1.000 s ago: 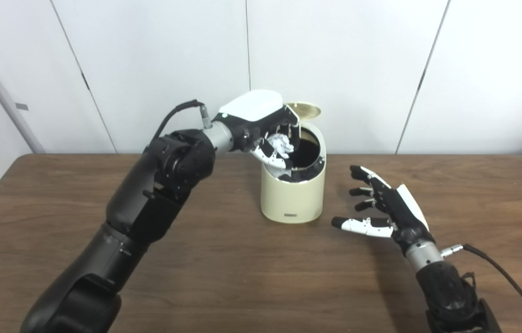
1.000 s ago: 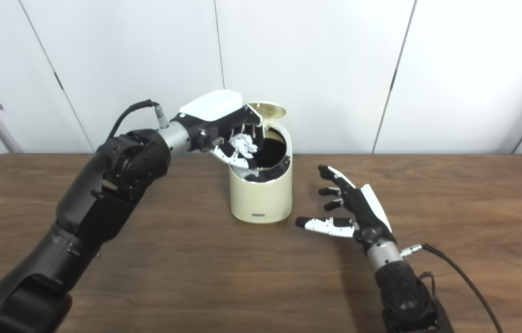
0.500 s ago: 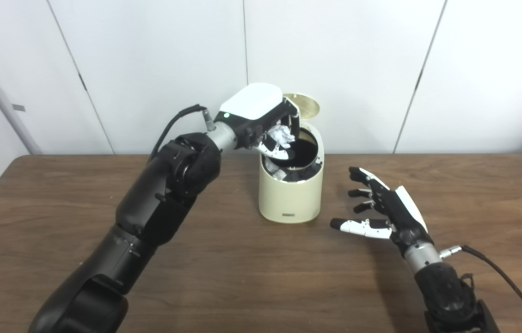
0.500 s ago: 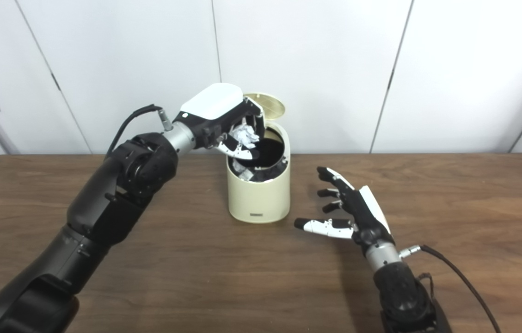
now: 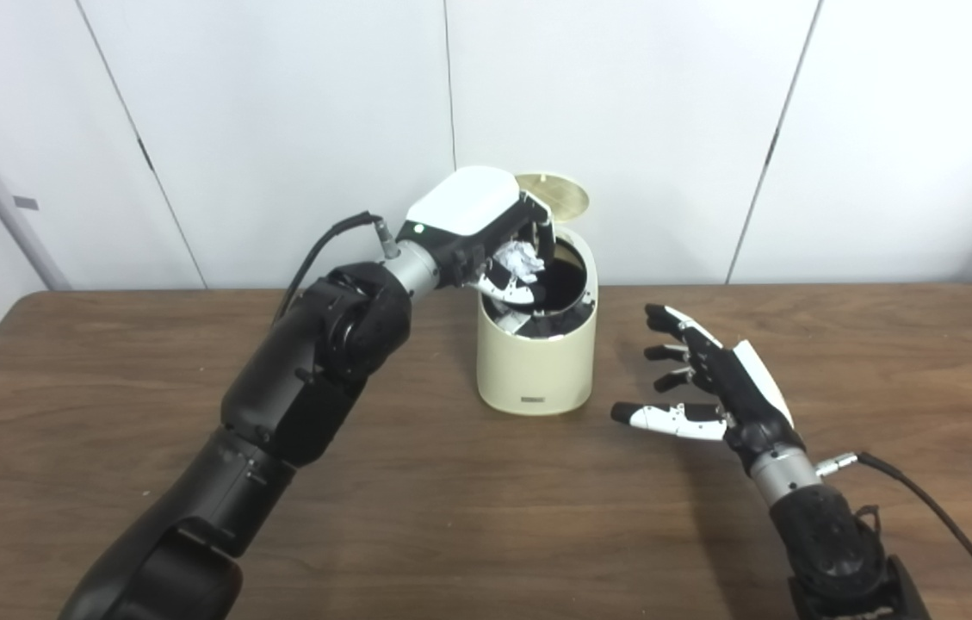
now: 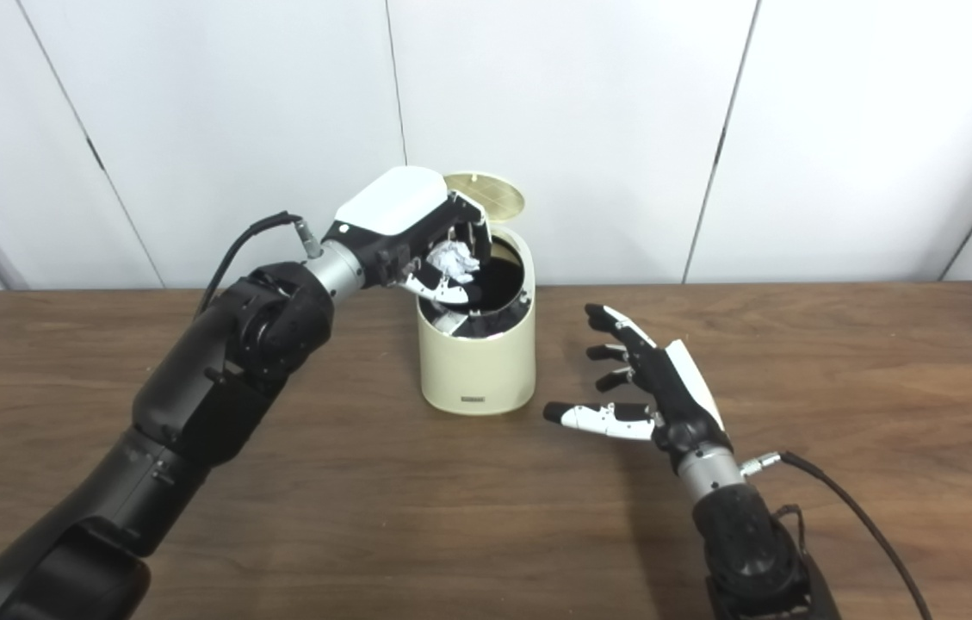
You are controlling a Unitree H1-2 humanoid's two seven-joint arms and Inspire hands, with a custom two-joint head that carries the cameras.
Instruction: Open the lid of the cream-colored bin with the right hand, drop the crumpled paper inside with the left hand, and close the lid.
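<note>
The cream-colored bin (image 5: pixel 535 367) stands at the back middle of the table. Its round lid (image 5: pixel 553 192) is tipped up at the rear, and the dark inside shows. My left hand (image 5: pixel 486 231) hovers over the bin's left rim, shut on the crumpled white paper (image 5: pixel 518 257), which sits above the opening. My right hand (image 5: pixel 709 387) hangs open to the right of the bin, palm toward it, touching nothing. In the right eye view the paper (image 6: pixel 454 257) shows between the left hand's fingers.
The brown wooden table (image 5: pixel 451 517) spreads wide in front of the bin. White wall panels (image 5: pixel 623 129) stand right behind it. A black cable (image 5: pixel 933 508) trails from my right wrist along the table's right side.
The left hand, still holding the paper, has stayed in nearly the same place over the bin's opening. The camera has drifted, moving the whole scene a little left. The right hand barely moved.
</note>
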